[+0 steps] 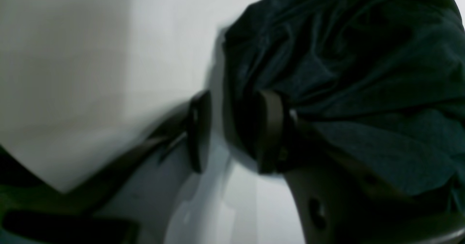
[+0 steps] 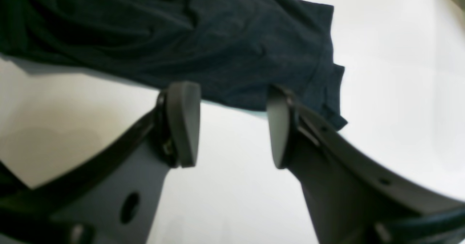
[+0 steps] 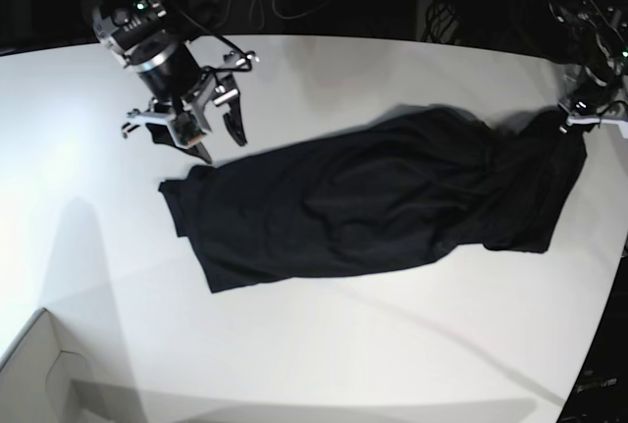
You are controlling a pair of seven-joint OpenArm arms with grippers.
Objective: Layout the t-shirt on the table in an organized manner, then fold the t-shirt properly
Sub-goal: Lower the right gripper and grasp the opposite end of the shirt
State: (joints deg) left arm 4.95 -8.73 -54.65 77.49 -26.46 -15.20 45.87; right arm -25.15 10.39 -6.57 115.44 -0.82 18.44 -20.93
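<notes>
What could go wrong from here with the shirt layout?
1. The left hand sits at the very edge of the t-shirt; a thin pinch may slip.
2. The right hand is open above the table, so pulling could drag the bunched cloth instead of spreading it.

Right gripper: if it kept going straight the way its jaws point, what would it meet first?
Probably the t-shirt: in the wrist view its near edge lies just beyond the open right gripper, with bare table below. Depth is unclear; it might touch the table first.
</notes>
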